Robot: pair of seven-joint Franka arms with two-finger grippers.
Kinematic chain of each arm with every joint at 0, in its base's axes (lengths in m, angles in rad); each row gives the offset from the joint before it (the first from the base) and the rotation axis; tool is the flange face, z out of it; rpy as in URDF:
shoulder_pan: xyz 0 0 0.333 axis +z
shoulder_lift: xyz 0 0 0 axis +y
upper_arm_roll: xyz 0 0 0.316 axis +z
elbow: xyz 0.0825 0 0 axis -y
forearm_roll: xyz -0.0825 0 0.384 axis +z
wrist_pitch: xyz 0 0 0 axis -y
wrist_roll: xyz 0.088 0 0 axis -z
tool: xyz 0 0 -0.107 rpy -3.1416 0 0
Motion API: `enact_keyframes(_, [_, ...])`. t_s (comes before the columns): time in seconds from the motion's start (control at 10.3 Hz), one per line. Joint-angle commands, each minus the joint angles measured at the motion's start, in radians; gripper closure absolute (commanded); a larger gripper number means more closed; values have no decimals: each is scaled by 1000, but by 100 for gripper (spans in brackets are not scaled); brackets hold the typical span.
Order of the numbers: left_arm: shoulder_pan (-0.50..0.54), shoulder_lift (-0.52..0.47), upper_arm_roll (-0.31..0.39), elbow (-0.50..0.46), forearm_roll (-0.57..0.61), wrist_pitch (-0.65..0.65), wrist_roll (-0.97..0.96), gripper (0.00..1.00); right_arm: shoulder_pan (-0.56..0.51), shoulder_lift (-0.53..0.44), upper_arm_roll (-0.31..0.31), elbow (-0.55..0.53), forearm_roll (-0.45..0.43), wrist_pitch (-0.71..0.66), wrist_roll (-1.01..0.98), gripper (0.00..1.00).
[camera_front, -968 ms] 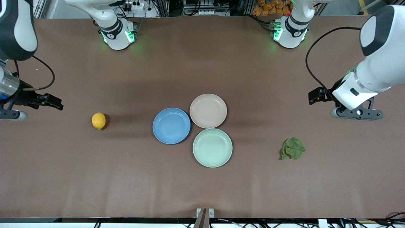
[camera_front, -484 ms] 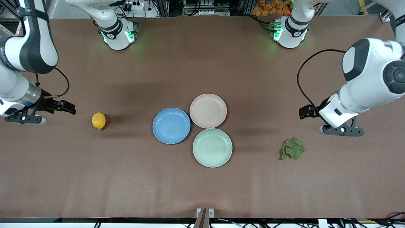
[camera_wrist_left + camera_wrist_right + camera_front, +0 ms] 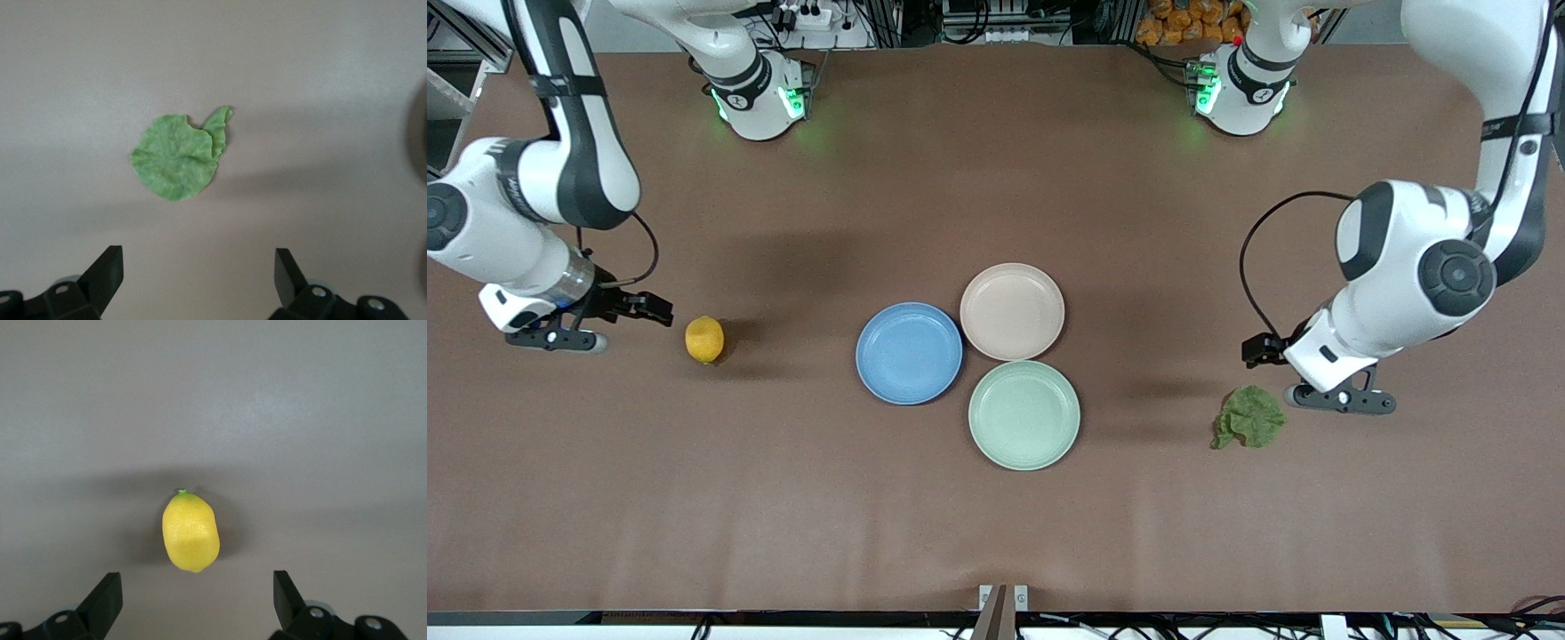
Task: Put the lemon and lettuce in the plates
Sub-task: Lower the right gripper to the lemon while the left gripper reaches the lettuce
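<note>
both open hands point(image 3: 654, 308) point(image 3: 1258, 348) hover by lemon point(image 3: 704, 340) and lettuce point(image 3: 1250, 417).

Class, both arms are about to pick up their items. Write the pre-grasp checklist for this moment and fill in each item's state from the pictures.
1. Left gripper open, nothing held: ok.
2. Right gripper open, nothing held: ok.
3. Lettuce lying free on the table, in the left wrist view: ok.
4. Lemon lying free on the table, in the right wrist view between the fingers' line: ok.
5. Blue plate and beige-pink plate bare, ready to receive: ok.
6. Grippers down at grasp height: not ok, both are short of their items.
</note>
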Motion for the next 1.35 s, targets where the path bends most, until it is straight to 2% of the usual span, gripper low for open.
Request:
enact_keyframes(0.0, [2,45,-2,8,26,60,20,0,-14,25,11,-58,3,93,-6,0])
enact_keyframes(0.39, [5,157,1,40,69,173,20,0,-12,116,35,-114,6,282,6,0])
enact_keyframes(0.58, [2,227,2,97,66,180,-41,0,-11,134,41,-134,6,324,7,0])
enact_keyframes(1.06, [-1,310,21,135,99,181,-57,0,-11,228,46,-164,6,489,14,0])
enact_keyframes(1.26, [-4,326,21,143,109,181,-63,0,-9,254,75,-164,6,524,81,6])
